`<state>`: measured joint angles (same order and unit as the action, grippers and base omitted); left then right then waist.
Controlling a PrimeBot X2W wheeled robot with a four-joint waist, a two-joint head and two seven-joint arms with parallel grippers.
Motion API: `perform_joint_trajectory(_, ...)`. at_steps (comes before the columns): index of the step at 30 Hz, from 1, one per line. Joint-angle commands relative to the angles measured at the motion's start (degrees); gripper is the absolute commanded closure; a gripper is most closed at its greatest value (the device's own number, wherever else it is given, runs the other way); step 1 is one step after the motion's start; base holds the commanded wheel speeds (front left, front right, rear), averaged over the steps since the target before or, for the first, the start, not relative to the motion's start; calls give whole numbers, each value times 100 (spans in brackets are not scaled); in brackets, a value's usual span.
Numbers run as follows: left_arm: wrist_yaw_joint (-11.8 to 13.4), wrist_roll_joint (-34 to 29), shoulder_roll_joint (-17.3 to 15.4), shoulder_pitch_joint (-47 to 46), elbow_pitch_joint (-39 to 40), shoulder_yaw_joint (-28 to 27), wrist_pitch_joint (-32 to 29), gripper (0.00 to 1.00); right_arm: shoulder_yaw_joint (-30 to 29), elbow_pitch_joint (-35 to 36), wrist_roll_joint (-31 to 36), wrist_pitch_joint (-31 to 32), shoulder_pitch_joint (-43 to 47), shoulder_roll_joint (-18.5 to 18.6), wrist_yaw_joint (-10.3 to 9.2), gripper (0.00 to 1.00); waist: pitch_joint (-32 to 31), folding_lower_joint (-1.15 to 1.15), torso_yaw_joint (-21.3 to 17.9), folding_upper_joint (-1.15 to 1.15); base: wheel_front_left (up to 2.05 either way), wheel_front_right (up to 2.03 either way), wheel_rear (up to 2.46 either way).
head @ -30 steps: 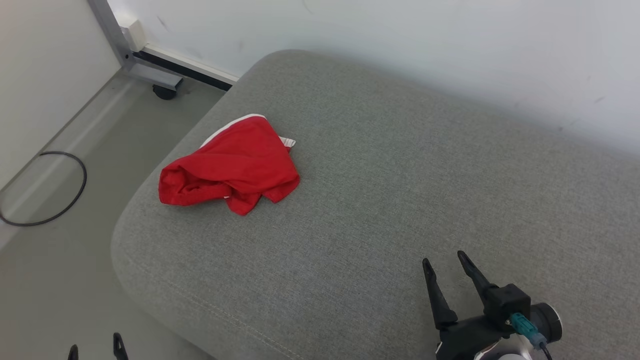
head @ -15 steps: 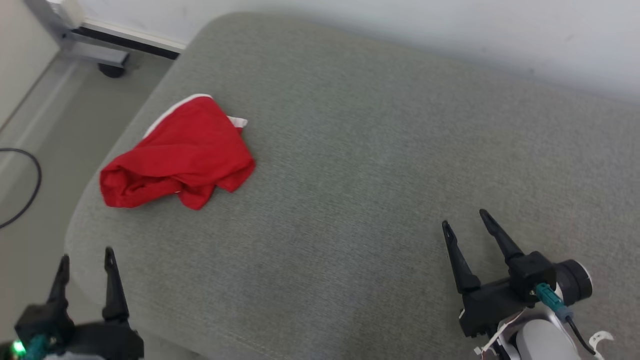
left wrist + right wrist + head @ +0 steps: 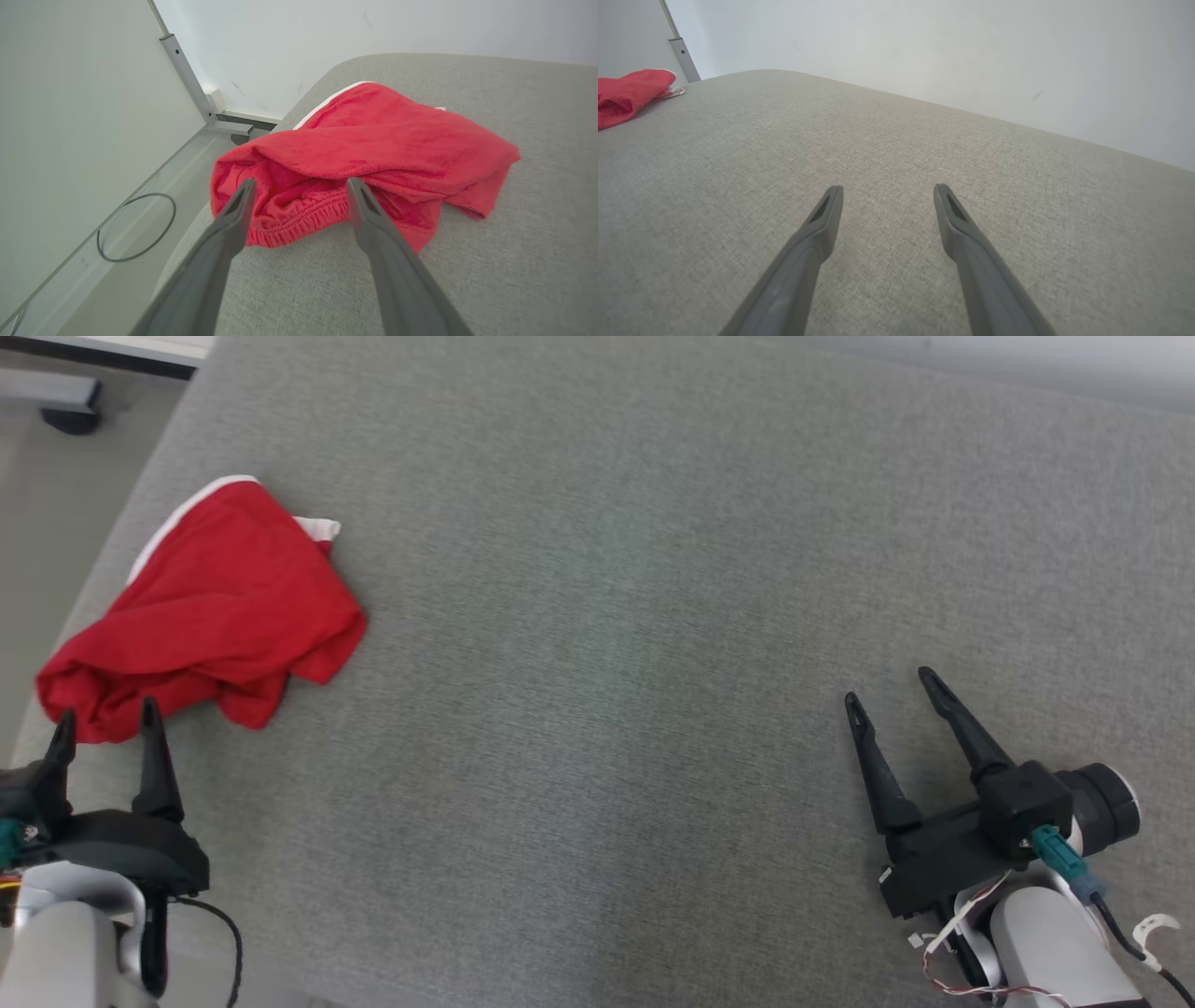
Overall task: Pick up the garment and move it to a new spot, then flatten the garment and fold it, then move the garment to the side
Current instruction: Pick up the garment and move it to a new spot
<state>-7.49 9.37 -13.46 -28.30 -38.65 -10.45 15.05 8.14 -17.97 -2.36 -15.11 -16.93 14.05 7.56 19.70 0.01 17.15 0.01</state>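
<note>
Soft, even, bright light. The garment [image 3: 201, 607] casts only a faint shadow on the grey cushion [image 3: 653, 616]. Head view slightly smeared by motion; wrist views bend at their edges, and the near fingers [image 3: 201, 280] look out of focus

Your left claw [image 3: 105, 709] sits at the lower left of the head view, its two dark fingers [image 3: 155, 761] spread wide and pointing up the view. Your right claw [image 3: 887, 684] is at the lower right, jaws equally parted, leaning slightly leftward. Your pale left forearm [image 3: 65, 933] and right forearm [image 3: 1055, 943] enter from the bottom edge. Both wrist views show the fingers splayed apart.
</note>
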Motion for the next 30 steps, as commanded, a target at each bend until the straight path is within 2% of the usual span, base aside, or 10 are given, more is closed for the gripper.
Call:
perform_joint_trajectory(1,15,77,-106,-197,-266,-16,17,0,-9,17,-5,-1,-58,56,-14,0,262,-1,-235,-1,0,0,0)
perform_joint_trajectory(5,12,215,-286,-553,-1044,-1,-22,0,-66,-3,8,2,-79,107,-14,0,384,-1,-348,-1,0,0,0)
perform_joint_trajectory(11,18,463,-374,-967,-1935,-141,-149,0,-156,-20,24,7,-39,164,-14,0,475,-1,-378,-1,0,0,0)
perform_joint_trajectory(12,17,494,-371,-1024,-2049,-141,-157,7,-158,-27,26,9,-35,164,-14,0,479,-1,-381,-1,0,0,0)
perform_joint_trajectory(13,17,494,-371,-1024,-2049,-141,-157,7,-158,-27,26,9,-35,164,-14,0,479,-1,-381,-1,0,0,0)
perform_joint_trajectory(14,15,520,-385,-1082,-2159,-116,-181,61,-158,-36,31,9,-35,157,-14,0,481,-1,-383,-1,0,0,0)
perform_joint_trajectory(15,13,555,-398,-1116,-2246,-94,-181,100,-158,-49,31,9,-38,140,-14,0,478,-1,-385,-1,0,0,0)
perform_joint_trajectory(22,7,824,-458,-1231,-2518,268,-103,100,-83,-127,-13,8,-94,-25,-14,0,390,-1,-418,-1,0,0,0)
perform_joint_trajectory(30,7,1188,-638,-1147,-1839,1102,18,100,-162,-232,-115,2,-12,-328,-14,0,-32,-1,-569,-1,0,0,0)
